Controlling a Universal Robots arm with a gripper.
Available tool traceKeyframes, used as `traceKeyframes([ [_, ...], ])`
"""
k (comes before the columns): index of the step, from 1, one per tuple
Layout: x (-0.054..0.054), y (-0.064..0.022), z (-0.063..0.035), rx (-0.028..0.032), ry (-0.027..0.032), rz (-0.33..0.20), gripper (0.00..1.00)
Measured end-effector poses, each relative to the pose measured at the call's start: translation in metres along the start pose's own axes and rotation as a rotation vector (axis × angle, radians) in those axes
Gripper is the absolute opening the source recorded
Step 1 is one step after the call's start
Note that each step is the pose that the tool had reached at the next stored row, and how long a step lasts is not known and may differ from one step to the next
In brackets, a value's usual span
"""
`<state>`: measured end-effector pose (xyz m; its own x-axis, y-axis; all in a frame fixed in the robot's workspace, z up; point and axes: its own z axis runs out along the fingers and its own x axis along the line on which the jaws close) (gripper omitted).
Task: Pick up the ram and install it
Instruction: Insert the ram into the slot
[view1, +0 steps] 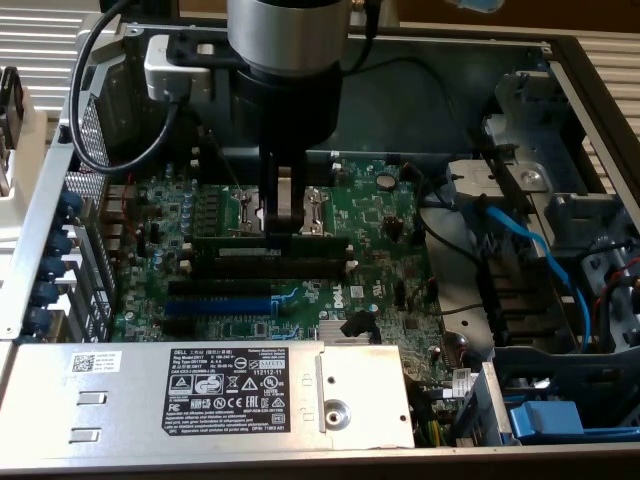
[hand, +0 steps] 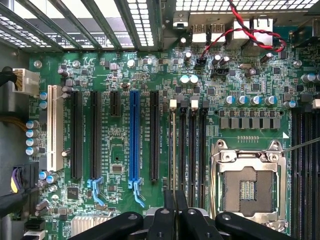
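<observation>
- The gripper (view1: 288, 222) hangs straight down over the motherboard (view1: 385, 250), jaws clamped on the top edge of the ram (view1: 230, 241).
- The ram stands on edge along the outermost of the black slots (hand: 192, 150), beside the CPU socket (hand: 248, 187).
- I cannot tell whether it is fully seated.
- The blue slot (hand: 134, 135) lies apart, beyond the black slots.

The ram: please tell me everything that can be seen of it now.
The ram is a long, thin, dark green strip, standing level on its long edge at the black memory slots of the motherboard. The claw, closed on it, holds its upper edge near the middle from above. Whether it sits fully in a slot cannot be told.
</observation>
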<state>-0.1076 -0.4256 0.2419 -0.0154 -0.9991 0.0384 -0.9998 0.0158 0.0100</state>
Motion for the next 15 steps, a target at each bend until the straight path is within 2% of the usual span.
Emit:
traceKeyframes([
  [15, 0.0000, 0.0010, 0.0010, -0.0002, 0.0001, 0.003, 0.12],
])
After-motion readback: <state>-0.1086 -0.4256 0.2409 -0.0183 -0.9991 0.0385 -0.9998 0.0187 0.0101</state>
